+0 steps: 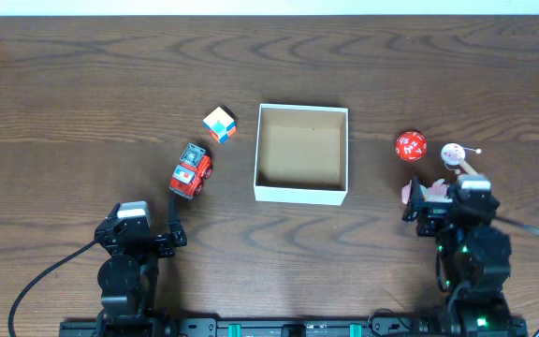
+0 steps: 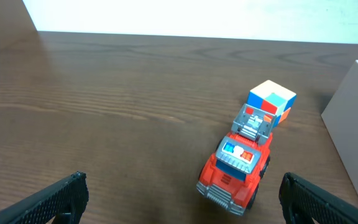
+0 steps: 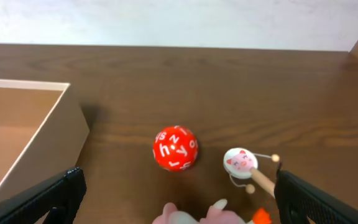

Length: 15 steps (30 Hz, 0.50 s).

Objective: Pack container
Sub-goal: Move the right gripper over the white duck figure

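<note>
You see the left gripper and right gripper spread apart, empty; the toy fire truck lies at the container's 9 o'clock.

Red truck; red white-lettered ball; white-walled, tan-floored container.

Even, bright overhead light; soft short shadows under the toys; mild sheen on the worktop; all views sharp.

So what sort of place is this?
Likely a robot test bench: a wooden table, a cabled left arm and right arm at its edge, and a toy truck and red die staged beside the container.
</note>
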Available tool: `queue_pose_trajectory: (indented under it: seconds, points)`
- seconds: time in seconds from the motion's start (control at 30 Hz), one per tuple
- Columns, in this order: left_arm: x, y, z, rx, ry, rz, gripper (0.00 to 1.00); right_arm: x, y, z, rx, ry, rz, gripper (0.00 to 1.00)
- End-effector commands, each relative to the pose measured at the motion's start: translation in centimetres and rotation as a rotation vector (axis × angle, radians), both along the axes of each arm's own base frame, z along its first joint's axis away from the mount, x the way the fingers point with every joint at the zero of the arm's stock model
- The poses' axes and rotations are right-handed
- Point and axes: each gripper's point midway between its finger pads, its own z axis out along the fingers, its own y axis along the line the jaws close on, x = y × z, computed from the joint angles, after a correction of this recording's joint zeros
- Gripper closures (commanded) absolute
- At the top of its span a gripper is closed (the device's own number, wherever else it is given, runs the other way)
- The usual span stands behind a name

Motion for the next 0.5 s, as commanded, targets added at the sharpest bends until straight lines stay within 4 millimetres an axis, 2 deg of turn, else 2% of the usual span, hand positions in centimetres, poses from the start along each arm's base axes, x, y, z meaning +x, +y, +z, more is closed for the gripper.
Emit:
queue_pose_trajectory:
  seconds: [0.0,0.33,0.47]
  points:
    - [-0.1,0.0,-1.2,0.012,0.035,-0.005,0.02,0.8,-1.0,1.8,-0.046,0.029,-0.044,0.01]
    - [-0.1,0.0,-1.2,0.012,0.035,-0.004,0.02,3.0,-0.5,1.7,-0.070,0.281,-0.028,0.01]
    - [-0.1,0.0,-1.2,0.012,0.035,-0.005,0.02,4.6,0.3,1.2,-0.116,0.383,0.016,0.01]
